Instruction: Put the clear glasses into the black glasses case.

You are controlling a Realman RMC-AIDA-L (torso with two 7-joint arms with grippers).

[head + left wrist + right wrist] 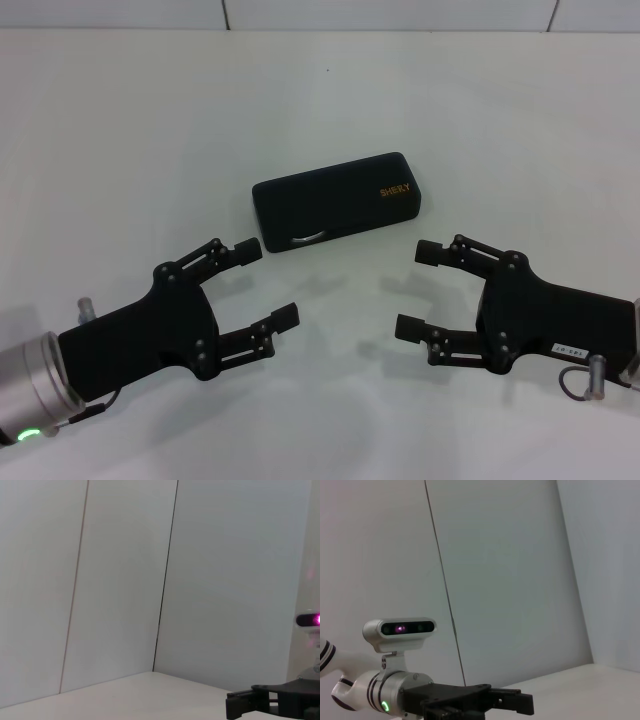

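On white table (120,120), middle: black case (337,201) lies shut, orange lettering on lid, small silvery-clear curved bit at its near edge, maybe glasses part, cannot tell. Glasses not otherwise visible. Left gripper (264,284) and right gripper (418,290) hover near case, fingers spread, holding nothing. Case likely stiff, light; take by long sides. Table smooth; plain pale wall panels behind

Bare table (130,130) all round shut black glasses case (338,201); both grippers near, nothing between
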